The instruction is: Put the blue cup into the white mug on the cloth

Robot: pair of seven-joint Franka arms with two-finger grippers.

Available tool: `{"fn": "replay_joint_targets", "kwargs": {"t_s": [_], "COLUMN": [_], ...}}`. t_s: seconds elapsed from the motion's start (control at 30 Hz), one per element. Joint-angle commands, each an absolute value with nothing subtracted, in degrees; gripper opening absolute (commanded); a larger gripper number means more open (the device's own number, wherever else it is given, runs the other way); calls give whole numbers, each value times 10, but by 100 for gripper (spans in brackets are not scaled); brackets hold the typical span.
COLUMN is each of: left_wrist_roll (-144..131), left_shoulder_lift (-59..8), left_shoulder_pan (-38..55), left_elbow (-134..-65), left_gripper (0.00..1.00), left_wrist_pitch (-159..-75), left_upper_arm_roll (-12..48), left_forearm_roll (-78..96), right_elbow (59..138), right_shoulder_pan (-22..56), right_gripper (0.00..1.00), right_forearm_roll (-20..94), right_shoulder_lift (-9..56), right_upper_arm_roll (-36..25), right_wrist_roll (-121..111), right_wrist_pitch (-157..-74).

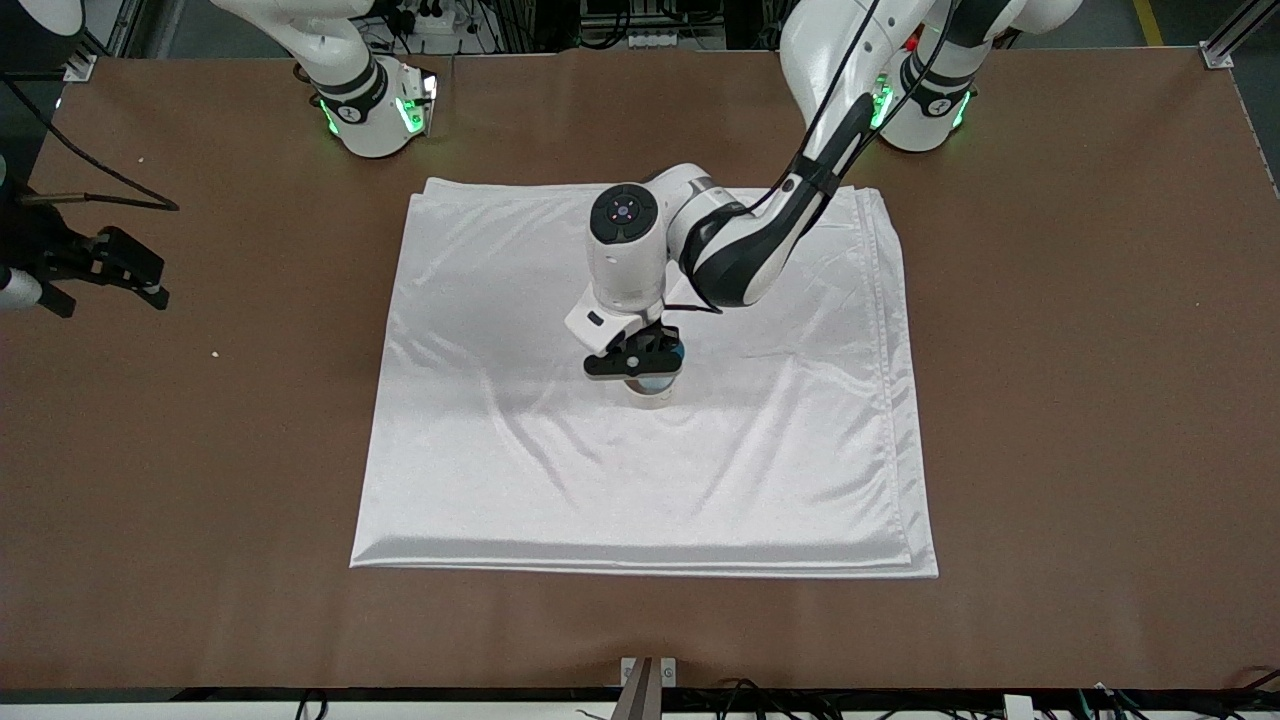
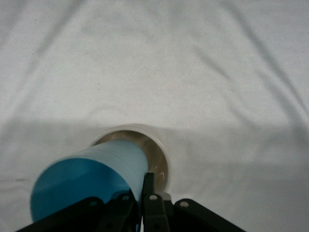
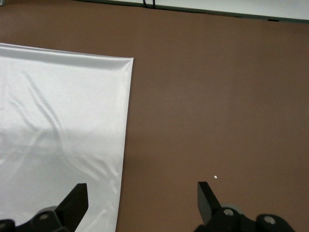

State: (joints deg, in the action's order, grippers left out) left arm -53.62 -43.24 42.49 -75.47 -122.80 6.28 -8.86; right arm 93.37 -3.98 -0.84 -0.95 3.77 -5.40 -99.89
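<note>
The left claw (image 1: pixel 634 362) hangs over the middle of the cloth (image 1: pixel 500 480), well away from every edge of the counter (image 1: pixel 1100 400), and grips the blue cup (image 2: pixel 89 179) by its rim, one finger (image 2: pixel 148 188) reaching down inside the cup wall. The white mug (image 1: pixel 651 397) stands upright on the cloth directly beneath the claw. In the left wrist view the narrow end of the cup lies over the mug's open mouth (image 2: pixel 157 152) and appears to have just entered it, though how deep it sits cannot be told. The task is judged mostly complete: the cup is lifted and aligned with the mug; what is left is lowering it fully, letting go and withdrawing. The right claw (image 3: pixel 142 198) waits with its fingers spread apart and holding nothing, over bare counter near the edge at the right arm's end, just off the cloth's border.
</note>
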Motion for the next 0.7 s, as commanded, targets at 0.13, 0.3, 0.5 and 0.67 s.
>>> {"fn": "replay_joint_targets", "kwargs": {"t_s": [0.13,0.3,0.5,0.67], "left_wrist_roll": [-545,-543,-542,-541], "left_shoulder_lift": [-443,-445,-445,-442], "left_shoulder_pan": [431,431,431,430], "left_elbow": [-739,-739,-740,-741], "left_gripper": [0,2,33,64], "left_wrist_pitch": [-1228,-1228,-1228,-1228], "left_upper_arm_roll": [58,58,58,58], "left_forearm_roll": [-73,-73,-73,-72], "right_elbow": [931,931,931,931], "right_shoulder_pan": [-36,-37,-37,-37], "right_gripper": [100,100,100,100], "right_forearm_roll": [2,3,3,4], "right_shoulder_lift": [-21,-21,-21,-21], "right_upper_arm_roll": [31,31,32,33], "right_wrist_roll": [-55,-55,-55,-55], "right_wrist_pitch": [-954,-951,-950,-950]}}
